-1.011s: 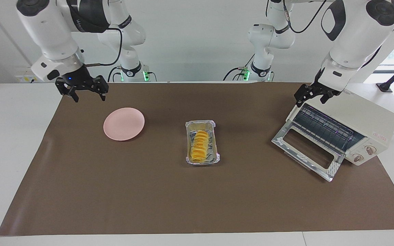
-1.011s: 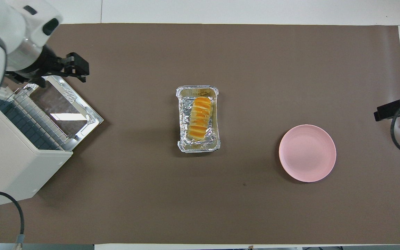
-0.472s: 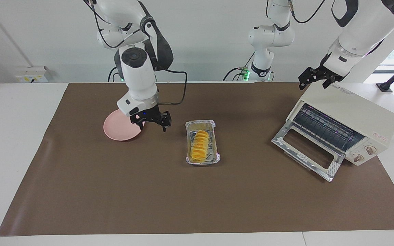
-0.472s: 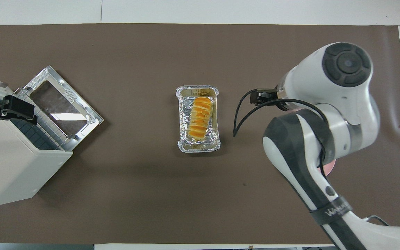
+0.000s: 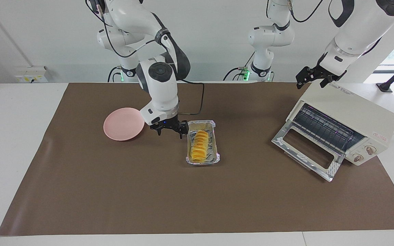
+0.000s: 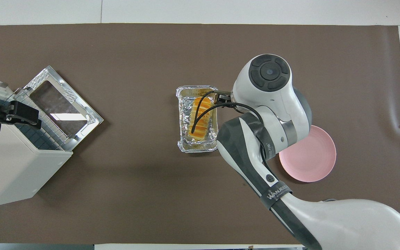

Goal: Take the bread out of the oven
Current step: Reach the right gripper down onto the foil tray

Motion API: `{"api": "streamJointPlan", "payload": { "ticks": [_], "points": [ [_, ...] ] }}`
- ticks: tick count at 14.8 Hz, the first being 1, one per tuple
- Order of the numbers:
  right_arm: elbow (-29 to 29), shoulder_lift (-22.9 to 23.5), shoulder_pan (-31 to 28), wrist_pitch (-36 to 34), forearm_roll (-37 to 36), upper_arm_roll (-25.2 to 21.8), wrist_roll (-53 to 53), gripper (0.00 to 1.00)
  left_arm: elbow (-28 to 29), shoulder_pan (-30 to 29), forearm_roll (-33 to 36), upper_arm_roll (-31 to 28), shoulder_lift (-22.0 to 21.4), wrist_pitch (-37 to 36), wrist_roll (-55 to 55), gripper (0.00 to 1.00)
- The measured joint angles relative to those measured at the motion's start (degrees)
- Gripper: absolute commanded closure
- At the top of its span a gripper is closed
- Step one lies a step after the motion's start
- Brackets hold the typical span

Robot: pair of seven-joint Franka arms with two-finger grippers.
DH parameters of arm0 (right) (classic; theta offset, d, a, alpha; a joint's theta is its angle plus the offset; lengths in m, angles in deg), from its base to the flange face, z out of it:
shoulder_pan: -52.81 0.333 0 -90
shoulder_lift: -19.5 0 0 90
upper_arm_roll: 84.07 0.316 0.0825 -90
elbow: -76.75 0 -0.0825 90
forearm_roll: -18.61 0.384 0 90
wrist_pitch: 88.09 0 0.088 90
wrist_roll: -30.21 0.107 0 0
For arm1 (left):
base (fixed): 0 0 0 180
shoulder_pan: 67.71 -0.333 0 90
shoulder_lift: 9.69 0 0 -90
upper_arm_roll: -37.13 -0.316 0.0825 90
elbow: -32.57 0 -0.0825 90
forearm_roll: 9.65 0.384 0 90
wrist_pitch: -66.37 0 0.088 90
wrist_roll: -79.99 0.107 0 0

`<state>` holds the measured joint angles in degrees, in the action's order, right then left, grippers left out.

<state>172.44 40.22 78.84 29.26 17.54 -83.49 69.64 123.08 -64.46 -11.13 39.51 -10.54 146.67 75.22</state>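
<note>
The bread (image 5: 199, 146) is a ridged golden loaf lying in a crinkled foil tray (image 5: 214, 128) at mid-table, outside the oven; it also shows in the overhead view (image 6: 200, 118). The cream oven (image 5: 354, 112) stands at the left arm's end with its glass door (image 5: 304, 150) dropped open and its wire rack bare. My right gripper (image 5: 170, 131) is open and empty, low over the mat beside the tray's rim, between the tray and the pink plate (image 5: 121, 124). In the overhead view its own wrist hides most of it. My left gripper (image 5: 315, 79) is open and empty over the oven's top.
A brown mat (image 5: 115, 191) covers the table. The right arm's cable (image 6: 203, 111) hangs over the tray in the overhead view. The oven's knobs (image 5: 363, 153) face away from the robots. The oven (image 6: 9, 166) and plate (image 6: 314, 156) also show in the overhead view.
My right arm has swung from the table's edge, over the plate, down to the tray's side. My left gripper has shifted a little sideways, staying high above the oven.
</note>
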Motion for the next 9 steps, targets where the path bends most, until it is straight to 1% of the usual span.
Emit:
{"api": "streamJointPlan", "payload": {
  "ticks": [4, 9],
  "points": [
    [-1.46, 4.95, 1.93, 3.55, -0.12, -0.04, 2.48, 0.0, 0.35, 0.0, 0.0, 0.98, -0.14, 0.01, 0.0, 0.0],
    [-0.55, 6.71, 2.1, 7.17, -0.4, -0.18, 2.49, 0.0, 0.38, -0.14, 0.0, 0.92, -0.32, 0.29, -0.01, 0.0]
  ]
}}
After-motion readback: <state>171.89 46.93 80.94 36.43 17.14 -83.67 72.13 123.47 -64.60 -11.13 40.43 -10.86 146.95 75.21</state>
